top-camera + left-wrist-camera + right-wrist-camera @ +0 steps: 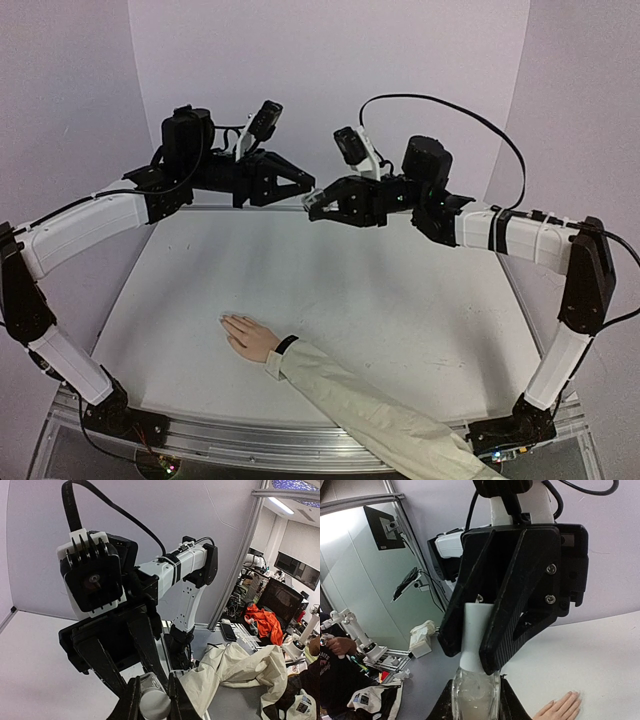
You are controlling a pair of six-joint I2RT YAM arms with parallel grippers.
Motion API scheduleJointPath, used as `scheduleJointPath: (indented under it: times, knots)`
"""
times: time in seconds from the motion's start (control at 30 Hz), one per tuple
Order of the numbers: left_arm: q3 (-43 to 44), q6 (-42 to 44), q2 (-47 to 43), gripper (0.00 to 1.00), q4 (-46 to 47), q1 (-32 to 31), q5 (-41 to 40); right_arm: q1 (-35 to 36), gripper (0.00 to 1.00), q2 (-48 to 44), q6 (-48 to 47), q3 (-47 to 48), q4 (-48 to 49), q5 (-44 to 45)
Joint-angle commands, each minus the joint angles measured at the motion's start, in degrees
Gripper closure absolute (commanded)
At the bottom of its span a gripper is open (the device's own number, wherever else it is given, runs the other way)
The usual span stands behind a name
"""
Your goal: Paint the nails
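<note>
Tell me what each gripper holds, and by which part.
Both hold one small bottle. The right gripper clamps its clear body; the left gripper pinches its white cap.

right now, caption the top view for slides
Left claw and right claw grip one small bottle; hand lies flat on table

White surface (400, 290), flat and matte. One person's hand (250, 336) lies on it palm down, left of centre and closer to the near edge than the far one, fingers together pointing toward the left edge. Pale nails (223, 319) face up at the fingertips. Black wristband (285, 344) sits right behind the hand. Cream sleeve (370, 405) runs diagonally back over the near edge, right of centre.
</note>
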Motion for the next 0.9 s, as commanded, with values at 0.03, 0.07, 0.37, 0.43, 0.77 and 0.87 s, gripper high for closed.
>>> scheduleJointPath:
  times: [0.03, 0.07, 0.37, 0.43, 0.77, 0.87]
  knots:
    - [3.34, -3.00, -1.66, 1.00, -2.01, 1.48, 7.38, -2.45, 1.00, -5.11, 0.96, 0.34, 14.13, -8.62]
    - [3.45, -3.53, -1.50, 0.94, -2.02, 1.54, 5.98, -2.47, 1.00, -4.97, 0.69, 0.12, 13.92, -7.46]
    - [0.84, -13.19, -0.57, 0.19, -2.13, 5.80, -9.13, -3.16, 1.00, -5.53, -20.78, 0.74, -15.57, 22.09]
    - [0.59, -17.55, 0.45, 0.15, -2.23, 7.12, -11.42, -3.21, 1.00, -5.84, -23.34, 0.39, -18.74, 31.21]
    - [2.12, -29.98, 6.28, 0.36, -2.27, 7.78, -14.51, -0.09, 1.00, -5.15, -26.89, -0.26, -22.36, 48.71]
    - [2.01, -30.97, 6.54, 0.48, -2.29, 7.09, -16.47, 2.13, 1.00, -4.17, -29.07, 0.50, -22.91, 52.85]
